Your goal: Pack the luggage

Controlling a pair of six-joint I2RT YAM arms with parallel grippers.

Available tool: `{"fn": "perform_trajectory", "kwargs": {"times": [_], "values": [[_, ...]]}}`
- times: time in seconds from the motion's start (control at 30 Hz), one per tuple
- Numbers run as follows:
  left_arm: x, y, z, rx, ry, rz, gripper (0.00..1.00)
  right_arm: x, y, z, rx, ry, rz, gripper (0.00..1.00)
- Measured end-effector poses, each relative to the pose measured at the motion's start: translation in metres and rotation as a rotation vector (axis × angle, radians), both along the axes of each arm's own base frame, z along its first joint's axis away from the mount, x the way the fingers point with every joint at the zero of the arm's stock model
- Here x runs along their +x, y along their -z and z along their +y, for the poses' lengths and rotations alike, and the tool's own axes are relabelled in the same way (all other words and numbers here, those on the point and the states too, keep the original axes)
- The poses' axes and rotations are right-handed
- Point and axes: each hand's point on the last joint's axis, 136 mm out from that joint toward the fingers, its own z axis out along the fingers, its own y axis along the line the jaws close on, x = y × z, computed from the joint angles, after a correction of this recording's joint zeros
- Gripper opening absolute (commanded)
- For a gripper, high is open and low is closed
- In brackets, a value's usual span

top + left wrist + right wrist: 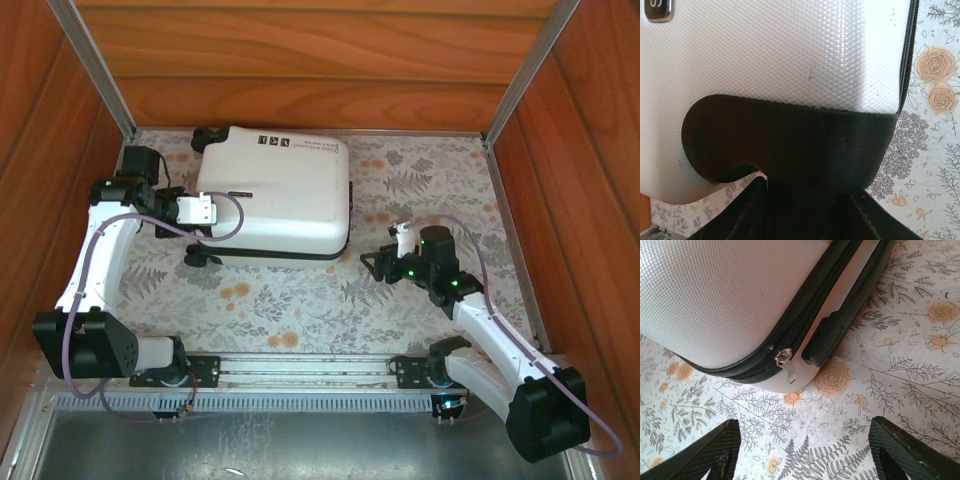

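The luggage (275,195) is lying flat and zipped shut near the far left corner of the floral-patterned surface (430,175), with its black wheels (203,258) sitting toward the left edge. The left gripper (205,210) is sitting against the luggage's left side between the wheels. In the left wrist view a black part of the luggage is lying between the fingers, beside the white dimpled shell, and this gripper is most likely clamping it. The right gripper (805,442) is hovering just off the luggage's near right corner. Its fingers are standing wide apart with bare surface between them, and it is facing the zipper pull (784,357) and a black side foot (822,340).
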Motion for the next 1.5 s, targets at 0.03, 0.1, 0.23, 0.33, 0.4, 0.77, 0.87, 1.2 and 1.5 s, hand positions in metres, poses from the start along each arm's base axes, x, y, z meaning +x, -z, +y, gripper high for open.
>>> {"fn": "perform_trajectory", "kwargs": {"times": [0.03, 0.1, 0.23, 0.33, 0.4, 0.77, 0.87, 1.2, 1.5], "values": [[0.000, 0.000, 0.001, 0.004, 0.001, -0.006, 0.00, 0.002, 0.000, 0.001, -0.011, -0.010, -0.003, 0.72], [0.000, 0.000, 0.001, 0.009, 0.004, -0.017, 0.00, 0.007, -0.002, 0.003, -0.045, -0.038, -0.001, 0.72], [0.001, 0.000, 0.002, 0.011, 0.005, -0.040, 0.00, 0.028, -0.012, 0.010, -0.119, -0.102, -0.037, 0.73], [0.003, -0.001, 0.003, 0.003, 0.007, -0.063, 0.00, 0.036, -0.013, 0.015, -0.139, -0.146, -0.072, 0.73], [0.004, -0.001, 0.003, -0.002, 0.009, -0.075, 0.00, 0.036, -0.008, 0.021, -0.125, -0.177, -0.059, 0.73], [0.007, -0.001, 0.011, -0.008, -0.001, -0.094, 0.00, 0.011, 0.030, 0.039, 0.002, -0.179, -0.003, 0.66], [0.009, -0.001, 0.012, -0.009, -0.002, -0.093, 0.00, 0.007, 0.033, 0.045, -0.006, -0.194, -0.017, 0.62], [0.009, -0.001, 0.012, -0.008, 0.004, -0.096, 0.00, 0.024, 0.059, 0.054, -0.073, -0.172, -0.035, 0.35], [0.009, -0.001, 0.012, -0.010, 0.013, -0.117, 0.00, 0.049, 0.050, 0.052, -0.093, -0.084, -0.104, 0.15]]}}
